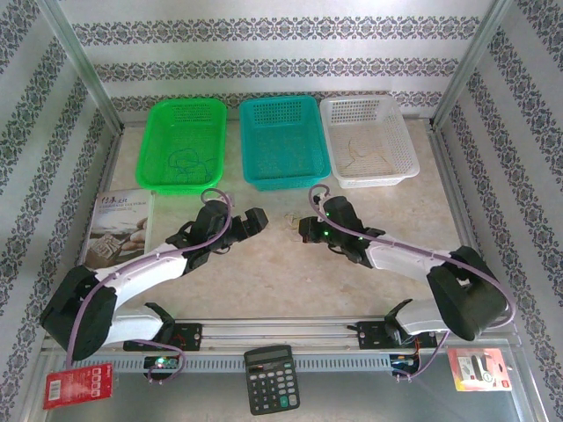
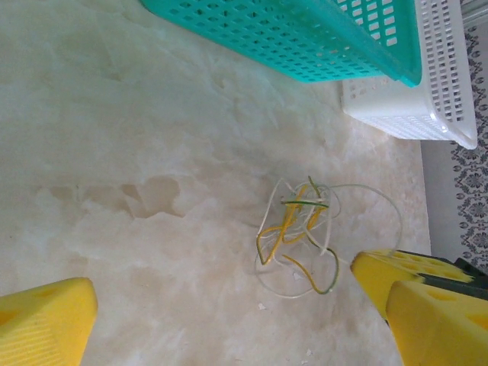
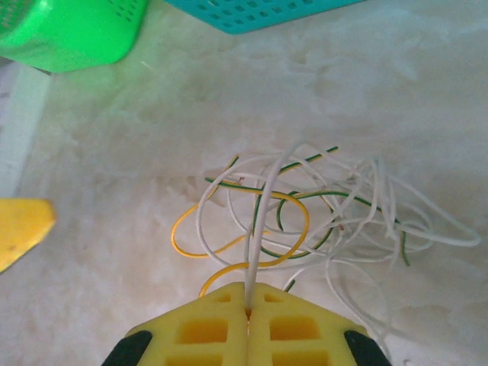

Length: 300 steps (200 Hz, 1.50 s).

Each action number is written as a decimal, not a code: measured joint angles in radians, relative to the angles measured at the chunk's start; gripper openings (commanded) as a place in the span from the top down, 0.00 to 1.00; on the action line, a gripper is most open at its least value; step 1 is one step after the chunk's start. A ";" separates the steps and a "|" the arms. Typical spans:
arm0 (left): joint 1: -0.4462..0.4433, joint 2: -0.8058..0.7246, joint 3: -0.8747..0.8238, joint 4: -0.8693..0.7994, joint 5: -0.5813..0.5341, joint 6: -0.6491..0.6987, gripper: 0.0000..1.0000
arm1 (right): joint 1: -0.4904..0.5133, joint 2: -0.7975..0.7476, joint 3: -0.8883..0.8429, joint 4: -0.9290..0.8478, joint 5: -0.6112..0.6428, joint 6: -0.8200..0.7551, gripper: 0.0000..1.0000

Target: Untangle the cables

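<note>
The cables (image 3: 305, 221) lie in a loose, curly clump on the table (image 3: 381, 91), about mid-frame in the top view, between the two grippers. The right gripper (image 3: 248, 293), low in its wrist view, is pinching one pale strand. The left gripper (image 2: 236, 297) stands spread wide beside the clump. A teal basket (image 1: 281, 141) sits above the clump.
</note>
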 measured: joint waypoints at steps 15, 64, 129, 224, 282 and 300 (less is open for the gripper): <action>0.000 0.014 0.000 0.010 0.016 0.005 0.11 | -0.005 -0.023 -0.013 0.008 -0.015 0.019 1.00; 0.000 0.108 0.000 0.103 0.105 0.012 0.25 | -0.005 -0.040 -0.024 0.031 -0.048 0.065 1.00; 0.000 0.235 0.011 0.221 0.199 0.012 0.41 | -0.003 -0.037 -0.036 0.071 -0.063 0.095 1.00; 0.000 0.264 0.025 0.293 0.216 0.013 0.57 | 0.035 -0.032 -0.036 0.085 -0.063 0.103 1.00; 0.000 0.287 0.026 0.300 0.216 0.012 0.73 | 0.042 -0.032 -0.036 0.085 -0.063 0.118 1.00; 0.000 0.291 0.026 0.301 0.216 0.013 0.76 | 0.042 -0.032 -0.036 0.085 -0.063 0.118 1.00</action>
